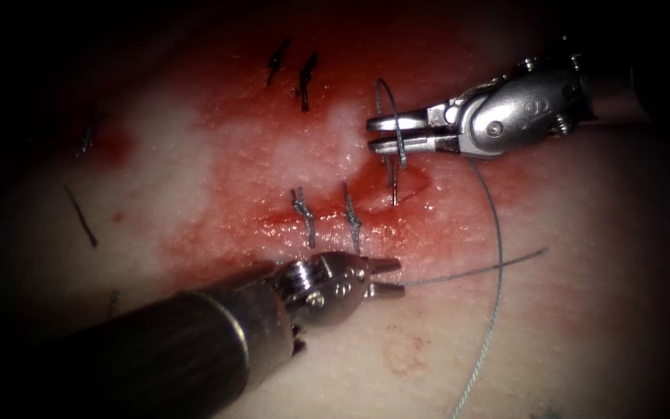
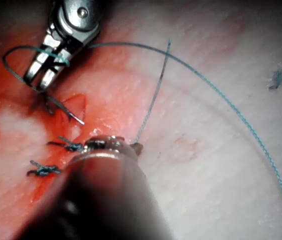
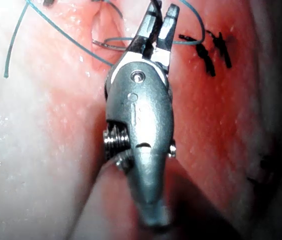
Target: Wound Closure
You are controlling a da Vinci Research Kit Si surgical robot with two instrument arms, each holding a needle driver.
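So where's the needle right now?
In the endoscope view the needle stands in the cut's right end, just below the right tool, right of two stitches.

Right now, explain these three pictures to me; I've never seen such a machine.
This is a surgical practice robot with two thin arms, each ending in small jaws. The endoscope view looks down on the work from above. The other two views come from cameras near each arm's wrist.

On the bench lies the tissue, with a cut and two stitches in it. The right tool has its jaws open, with the thread looped round them. The needle stands just below, held by neither tool, its tip apparently in the cut. The thread's end reaches the left tool; whether it grips is unclear.
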